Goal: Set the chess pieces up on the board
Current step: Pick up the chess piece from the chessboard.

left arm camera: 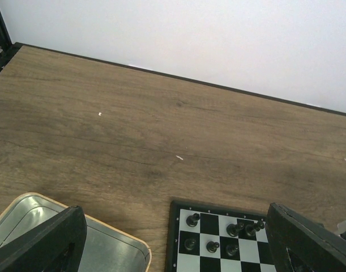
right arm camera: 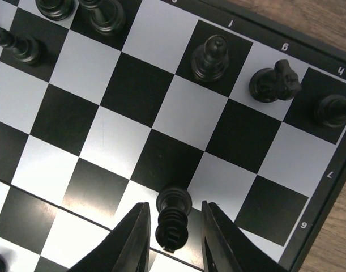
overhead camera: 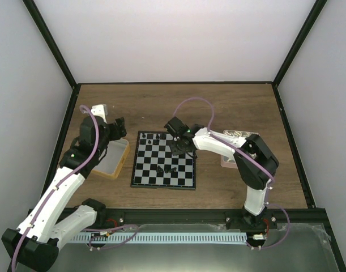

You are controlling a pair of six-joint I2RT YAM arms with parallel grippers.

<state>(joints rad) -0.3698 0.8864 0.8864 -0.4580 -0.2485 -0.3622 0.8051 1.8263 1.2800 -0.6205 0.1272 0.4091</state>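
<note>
The board lies mid-table, with black chess pieces along its far rows and a few near its middle. My right gripper hovers low over the board's far right part. In the right wrist view its fingers stand open on either side of a tall black piece that stands on the board, with a gap on each side. A knight and other pieces stand farther off. My left gripper is wide open and empty left of the board's far corner.
A yellow-rimmed metal tray sits left of the board, under my left arm; its rim shows in the left wrist view. A pinkish tray lies right of the board, partly under my right arm. Black frame posts bound the table.
</note>
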